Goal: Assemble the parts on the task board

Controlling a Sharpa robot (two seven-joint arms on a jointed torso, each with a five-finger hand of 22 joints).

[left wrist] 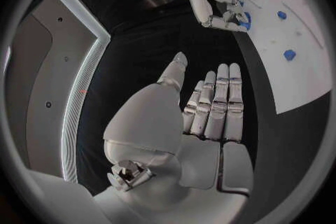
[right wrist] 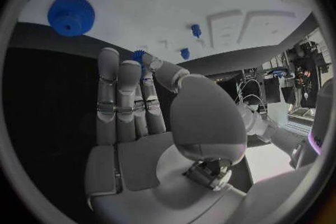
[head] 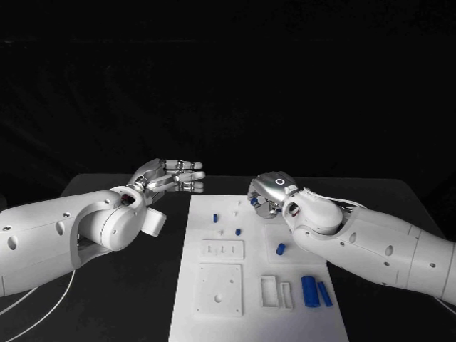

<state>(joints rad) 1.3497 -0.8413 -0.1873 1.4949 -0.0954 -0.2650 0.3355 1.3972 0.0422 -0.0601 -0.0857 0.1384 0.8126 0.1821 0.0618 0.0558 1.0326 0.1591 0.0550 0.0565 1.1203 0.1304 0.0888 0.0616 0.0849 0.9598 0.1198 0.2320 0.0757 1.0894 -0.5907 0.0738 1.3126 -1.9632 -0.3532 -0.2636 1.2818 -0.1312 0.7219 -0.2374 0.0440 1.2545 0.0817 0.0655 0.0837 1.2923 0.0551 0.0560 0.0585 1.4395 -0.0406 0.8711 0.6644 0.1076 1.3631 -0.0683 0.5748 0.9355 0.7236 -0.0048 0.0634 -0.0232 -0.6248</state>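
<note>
White task board (head: pixel 218 313) is lying in front of you with blue parts (head: pixel 312 291) resting on it, while your right hand (head: pixel 267 194) at its 1 o'clock corner is pinching a small blue part (right wrist: pixel 137 56), and your left hand (head: pixel 172 175) at 11 o'clock is hovering with fingers straight, holding nothing.

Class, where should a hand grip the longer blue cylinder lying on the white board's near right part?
Probably its two ends, from above: the longer blue cylinder lies flat, and a shorter blue piece close beside it leaves little side room.
</note>
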